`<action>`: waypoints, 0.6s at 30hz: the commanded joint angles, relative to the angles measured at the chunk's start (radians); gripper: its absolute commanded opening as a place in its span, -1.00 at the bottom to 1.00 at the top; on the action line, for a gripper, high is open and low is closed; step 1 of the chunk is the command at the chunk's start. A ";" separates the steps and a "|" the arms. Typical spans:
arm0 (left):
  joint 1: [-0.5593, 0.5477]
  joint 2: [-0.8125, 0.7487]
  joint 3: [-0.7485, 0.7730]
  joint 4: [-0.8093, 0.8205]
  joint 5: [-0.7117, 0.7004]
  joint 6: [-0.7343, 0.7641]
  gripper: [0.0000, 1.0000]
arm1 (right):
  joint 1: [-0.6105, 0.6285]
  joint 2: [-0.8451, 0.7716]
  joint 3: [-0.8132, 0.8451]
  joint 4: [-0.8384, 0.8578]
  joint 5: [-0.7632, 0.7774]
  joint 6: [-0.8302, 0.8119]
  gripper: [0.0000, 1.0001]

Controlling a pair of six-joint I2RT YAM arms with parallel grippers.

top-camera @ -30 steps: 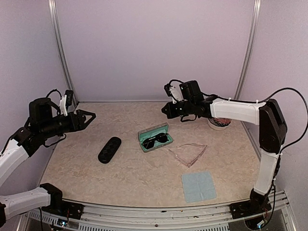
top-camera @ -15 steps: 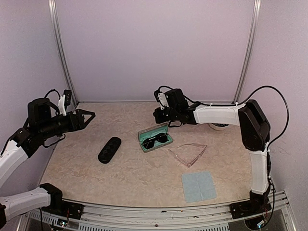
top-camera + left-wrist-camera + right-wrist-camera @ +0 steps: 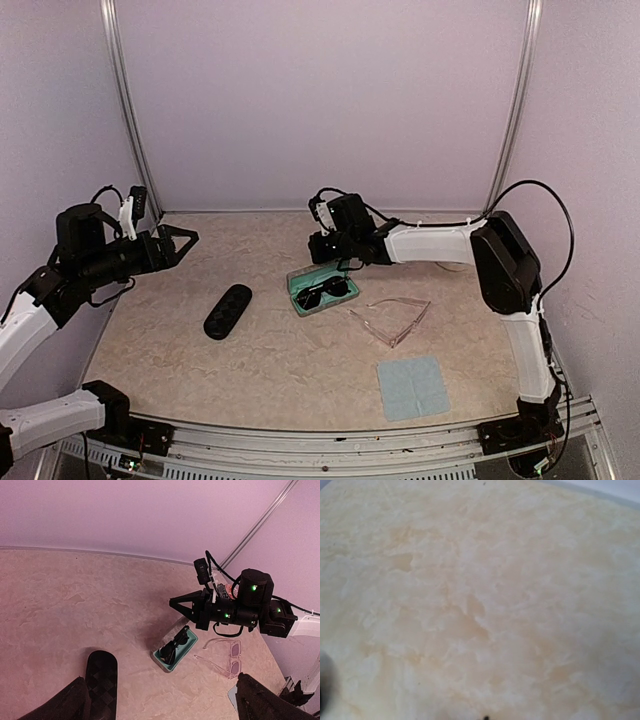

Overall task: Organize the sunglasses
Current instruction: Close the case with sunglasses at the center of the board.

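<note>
The dark pair point(image 3: 326, 292) lies folded inside the open case point(image 3: 300, 296), a little past the middle of the table point(image 3: 270, 370) as I see it from above. My right gripper point(image 3: 314, 248) hangs at 12 o'clock from it, near the raised lid, with its jaws closed to a point and nothing between them. I cannot tell from the overhead view whether it touches the lid. The clear pair point(image 3: 392, 318) lies unfolded on the bare table at 4 o'clock from the case, near it but apart. That makes two pairs of sunglasses, one cased and one loose. I count two cases as well. One is the teal-lined case holding the dark pair, and the other is a black case point(image 3: 228, 311), closed, at 9 o'clock from it and well apart. One cloth point(image 3: 412, 388) lies flat at 6 o'clock from the clear pair. My left gripper point(image 3: 186, 240) is between 9 and 10 o'clock from the open case, far off and raised, with its jaws spread wide and holding nothing. My right wrist camera gives me only blurred tabletop.
</note>
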 commanded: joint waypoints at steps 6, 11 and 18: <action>0.009 -0.014 -0.008 0.014 -0.010 0.003 0.98 | 0.025 0.059 0.017 -0.047 -0.023 0.002 -1.00; 0.010 -0.010 -0.008 0.014 -0.014 0.003 0.98 | 0.032 0.047 -0.024 -0.065 -0.020 -0.006 -1.00; 0.011 -0.002 -0.008 0.013 -0.021 0.002 0.97 | 0.051 -0.004 -0.156 -0.056 0.017 -0.012 -1.00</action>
